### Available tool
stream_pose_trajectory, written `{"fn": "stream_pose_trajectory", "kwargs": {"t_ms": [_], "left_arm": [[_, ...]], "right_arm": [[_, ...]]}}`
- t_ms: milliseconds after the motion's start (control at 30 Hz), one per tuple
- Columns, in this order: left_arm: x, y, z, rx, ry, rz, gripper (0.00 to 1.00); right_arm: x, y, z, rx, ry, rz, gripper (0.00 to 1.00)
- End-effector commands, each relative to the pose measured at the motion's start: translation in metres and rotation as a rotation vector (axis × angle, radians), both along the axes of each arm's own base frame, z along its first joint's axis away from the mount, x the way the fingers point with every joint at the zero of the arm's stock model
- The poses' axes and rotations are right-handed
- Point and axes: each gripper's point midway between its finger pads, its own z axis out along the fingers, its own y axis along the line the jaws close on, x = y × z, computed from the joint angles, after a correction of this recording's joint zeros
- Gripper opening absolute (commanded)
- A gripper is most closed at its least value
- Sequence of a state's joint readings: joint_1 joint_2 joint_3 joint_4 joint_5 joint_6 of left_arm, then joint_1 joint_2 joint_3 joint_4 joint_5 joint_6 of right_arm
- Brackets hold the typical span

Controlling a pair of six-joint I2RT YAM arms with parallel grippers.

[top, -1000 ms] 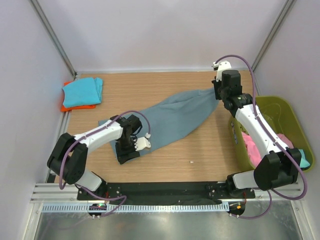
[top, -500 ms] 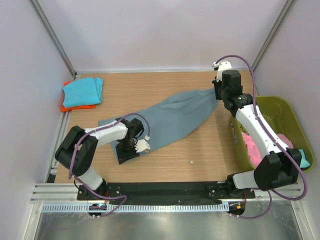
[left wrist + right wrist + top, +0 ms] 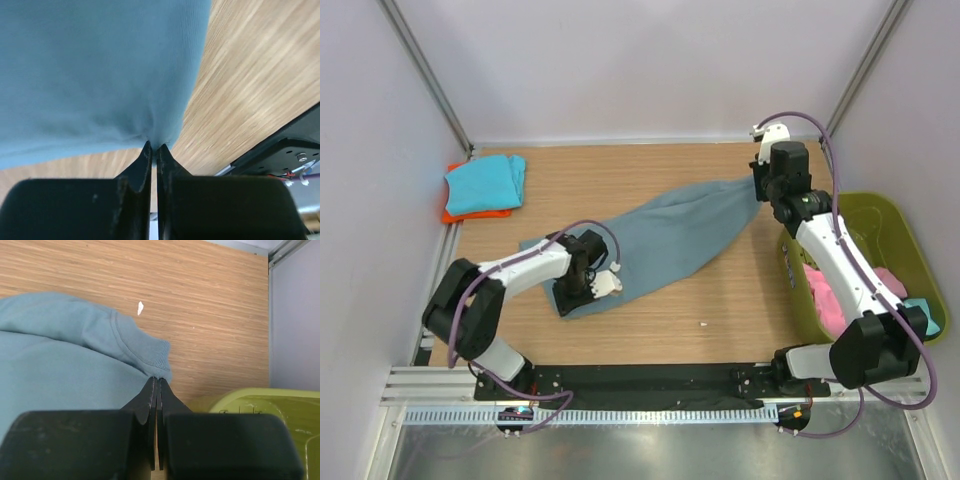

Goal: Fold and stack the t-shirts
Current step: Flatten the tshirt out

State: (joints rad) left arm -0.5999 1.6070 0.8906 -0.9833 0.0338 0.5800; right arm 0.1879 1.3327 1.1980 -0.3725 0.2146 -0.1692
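A slate blue-grey t-shirt (image 3: 665, 235) lies stretched diagonally across the wooden table. My left gripper (image 3: 570, 297) is shut on its near-left corner, the cloth (image 3: 90, 75) pinched between the fingertips (image 3: 146, 150). At the far right end my right gripper (image 3: 760, 188) is shut on the shirt's ribbed edge (image 3: 150, 352). A folded turquoise t-shirt (image 3: 485, 183) rests on an orange one (image 3: 453, 212) at the far left corner. Pink cloth (image 3: 840, 295) lies in the basket.
An olive-green plastic basket (image 3: 880, 215) stands at the right side of the table, its rim (image 3: 250, 400) close to my right gripper. A small white speck (image 3: 704, 324) lies on the wood near the front. White walls enclose the table.
My left gripper has gone from open over the shirt's near-left corner to shut on it. My right arm shifted slightly, still gripping the far end.
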Motion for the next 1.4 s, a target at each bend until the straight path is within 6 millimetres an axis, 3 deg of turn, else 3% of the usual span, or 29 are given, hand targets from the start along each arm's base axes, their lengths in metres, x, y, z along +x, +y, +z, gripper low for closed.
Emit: {"fn": "stream_pose_trajectory", "kwargs": {"t_ms": [0,133,267,400,500,567,700,733,800,833,900,933,1000,1033,1100,1133,1167,1200,1233,1267,1300,1333,1367], "left_arm": [[0.031,-0.026,0.05,-0.157,-0.189,-0.027,0.0],[0.041,-0.027,0.119,-0.237,-0.352,-0.046,0.0],[0.03,-0.016,0.168,-0.288,-0.456,-0.11,0.0],[0.013,-0.001,0.201,-0.308,-0.52,-0.165,0.0],[0.008,0.013,0.228,-0.304,-0.614,-0.182,0.0],[0.011,0.02,0.258,-0.332,-0.753,-0.184,0.0],[0.037,0.026,0.306,-0.353,-1.052,-0.153,0.0],[0.052,0.023,0.32,-0.357,-1.135,-0.156,0.0],[0.074,0.023,0.308,-0.274,-1.146,-0.148,0.0],[0.089,0.018,0.309,-0.254,-1.173,-0.154,0.0],[0.113,0.022,0.288,-0.196,-1.163,-0.11,0.0],[0.138,0.012,0.283,-0.222,-1.179,-0.09,0.0],[0.17,0.025,0.264,-0.198,-1.16,-0.006,0.0],[0.198,0.023,0.247,-0.183,-1.141,0.022,0.0],[0.233,0.041,0.225,-0.124,-1.113,0.121,0.0],[0.257,0.045,0.243,-0.136,-1.175,0.183,0.0],[0.283,0.059,0.208,-0.101,-1.101,0.261,0.0],[0.299,0.065,0.206,-0.095,-1.102,0.307,0.0],[0.323,0.069,0.224,-0.097,-1.151,0.355,0.0],[0.344,0.083,0.201,-0.028,-1.125,0.407,0.01],[0.356,0.087,0.194,-0.007,-1.127,0.445,0.18],[0.375,0.093,0.217,0.006,-1.203,0.489,0.28],[0.384,0.101,0.203,0.07,-1.201,0.521,0.36]], "right_arm": [[0.0,0.001,0.073,0.059,-0.18,0.002,0.01],[-0.011,0.011,0.097,0.097,-0.188,0.055,0.01],[-0.042,0.021,0.101,0.11,-0.136,0.15,0.01],[-0.077,0.04,0.102,0.131,-0.071,0.304,0.01],[-0.103,0.042,0.123,0.156,-0.107,0.335,0.01],[-0.121,0.04,0.145,0.16,-0.17,0.345,0.01],[-0.126,0.027,0.178,0.156,-0.295,0.273,0.01],[-0.117,0.026,0.184,0.153,-0.316,0.261,0.01],[-0.102,0.025,0.185,0.136,-0.322,0.249,0.01],[-0.082,0.027,0.18,0.127,-0.308,0.243,0.01],[-0.057,0.025,0.167,0.103,-0.283,0.213,0.01],[-0.031,0.029,0.148,0.091,-0.246,0.214,0.01],[-0.001,0.023,0.123,0.062,-0.193,0.156,0.01],[0.026,0.027,0.097,0.057,-0.137,0.149,0.01],[0.055,0.03,0.074,0.058,-0.103,0.137,0.01],[0.083,0.034,0.054,0.07,-0.083,0.125,0.01],[0.096,0.036,0.046,0.076,-0.075,0.125,0.01],[0.117,0.041,0.013,0.074,-0.015,0.128,0.01],[0.136,0.044,0.026,0.078,-0.049,0.127,0.04],[0.149,0.045,0.022,0.073,-0.04,0.12,0.22],[0.168,0.045,-0.007,0.065,0.012,0.105,0.31],[0.183,0.041,0.024,0.054,-0.054,0.069,0.44],[0.19,0.039,0.029,0.047,-0.075,0.05,0.65]]}}
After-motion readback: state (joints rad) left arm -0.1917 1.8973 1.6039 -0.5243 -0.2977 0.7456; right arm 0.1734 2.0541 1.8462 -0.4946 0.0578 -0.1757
